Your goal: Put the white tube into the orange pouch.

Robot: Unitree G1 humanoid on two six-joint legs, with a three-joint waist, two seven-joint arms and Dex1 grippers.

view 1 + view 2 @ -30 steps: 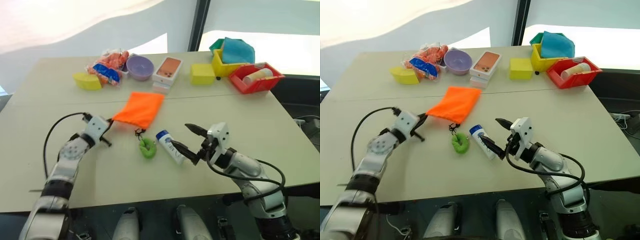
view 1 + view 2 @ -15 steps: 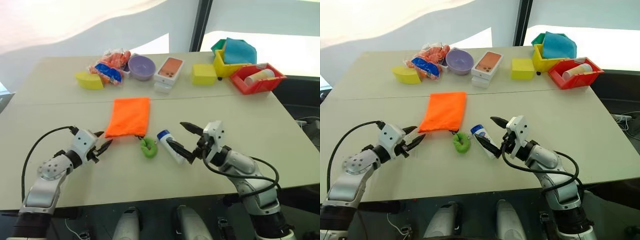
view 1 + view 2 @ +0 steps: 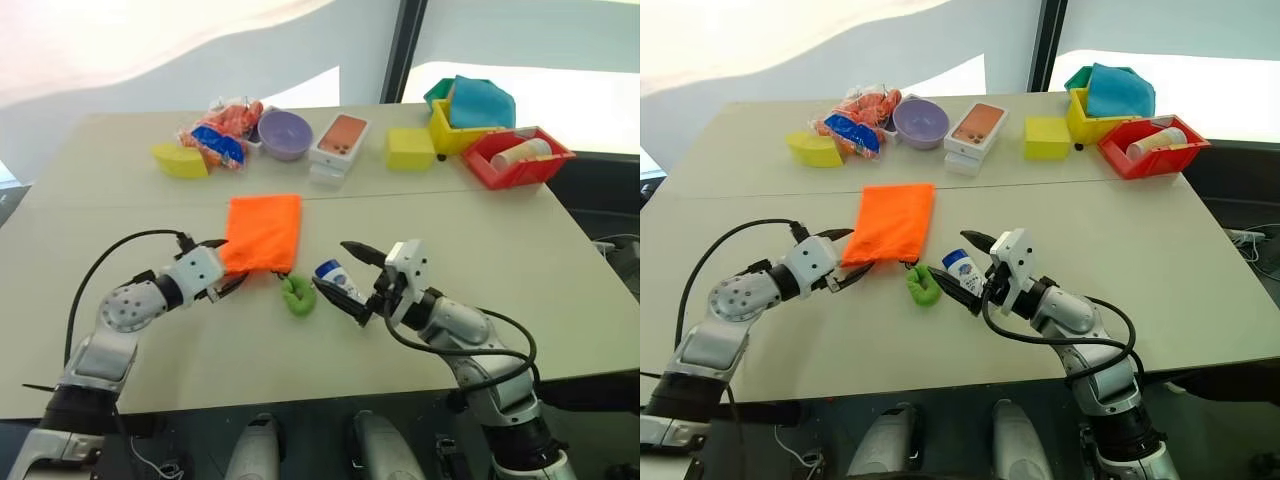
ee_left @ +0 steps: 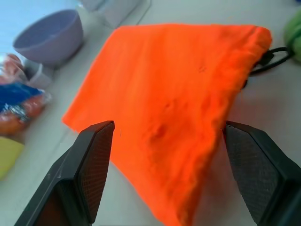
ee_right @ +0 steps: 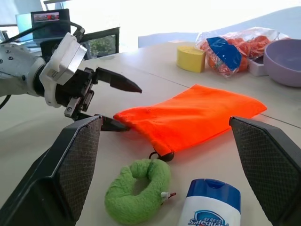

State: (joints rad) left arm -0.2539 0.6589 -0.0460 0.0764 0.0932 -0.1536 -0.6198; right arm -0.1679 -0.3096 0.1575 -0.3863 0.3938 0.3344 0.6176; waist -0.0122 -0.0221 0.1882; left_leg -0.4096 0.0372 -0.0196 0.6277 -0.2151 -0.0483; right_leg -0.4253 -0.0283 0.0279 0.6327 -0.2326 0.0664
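Pouch first: the orange pouch (image 3: 262, 232) lies flat on the table (image 3: 120, 215), and I take it as the landmark. Its mouth edge, with the black cord, is the edge nearest the robot. The green tassel (image 3: 296, 296) lies just beside that edge, and the white tube (image 3: 336, 280) lies just past the tassel, blue cap toward the pouch.

The left gripper (image 3: 848, 262) is at the mouth corner of the pouch, jaws wide, one finger over the cloth and one at the table beside it; it holds nothing. The right gripper (image 3: 352, 280) stands with jaws wide above the tube, not closed on it.

The risk, in my judgement: the left jaws may pinch both layers of cloth, so the mouth stays shut. Also the smooth tube may roll away when the right fingers close, or the cord may catch.
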